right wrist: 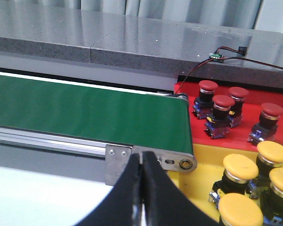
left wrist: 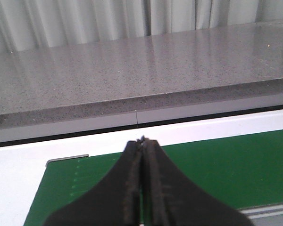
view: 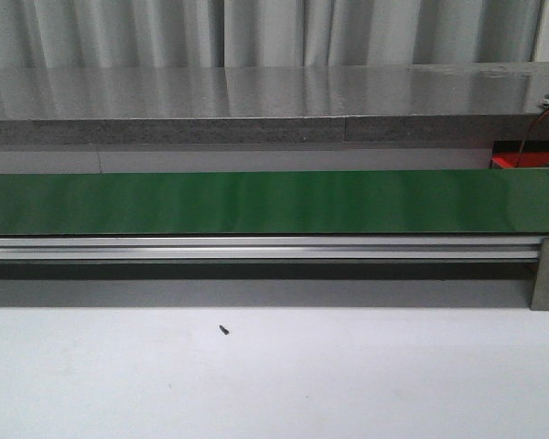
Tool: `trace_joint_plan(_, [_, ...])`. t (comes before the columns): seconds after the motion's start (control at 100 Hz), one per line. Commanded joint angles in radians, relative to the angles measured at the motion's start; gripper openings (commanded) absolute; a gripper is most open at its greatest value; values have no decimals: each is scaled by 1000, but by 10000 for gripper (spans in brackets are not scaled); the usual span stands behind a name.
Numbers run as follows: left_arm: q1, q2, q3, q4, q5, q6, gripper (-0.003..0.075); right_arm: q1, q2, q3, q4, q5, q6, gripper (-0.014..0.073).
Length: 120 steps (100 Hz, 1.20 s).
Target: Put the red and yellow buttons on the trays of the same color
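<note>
Green conveyor belt (view: 256,203) bare; no button on it. Red mushroom-head push buttons (right wrist: 222,109) sit on red tray (right wrist: 273,96), yellow ones (right wrist: 240,172) on yellow tray (right wrist: 203,174), by belt end. Left gripper (left wrist: 142,143) & right gripper (right wrist: 142,157): fingers pressed together, holding nothing. Buttons prob. rigid plastic, light, smooth caps; grip at dark body below cap.

front view facing belt (view: 274,203), wrist views near its ends

No readable text, labels, brands, numbers or signs in any view, none on the belt (view: 274,203), the buttons (right wrist: 223,104), the trays (right wrist: 205,165), the stone ledge (view: 256,105) or the small circuit board (right wrist: 215,57)
</note>
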Motion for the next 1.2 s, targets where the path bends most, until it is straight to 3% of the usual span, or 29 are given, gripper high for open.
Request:
trace_joint_plan(0.0, [-8, -88, 43, 26, -101, -46, -20, -5, -14, -17, -9, -87, -2, -95])
trace_joint_plan(0.43, [-8, -518, 336, 28, -82, -95, -20, -5, -14, -17, -9, -87, -2, -95])
trace_joint_plan(1.19, [-4, -515, 391, 59, -67, -97, -20, -5, -13, -17, -9, -86, -2, -95])
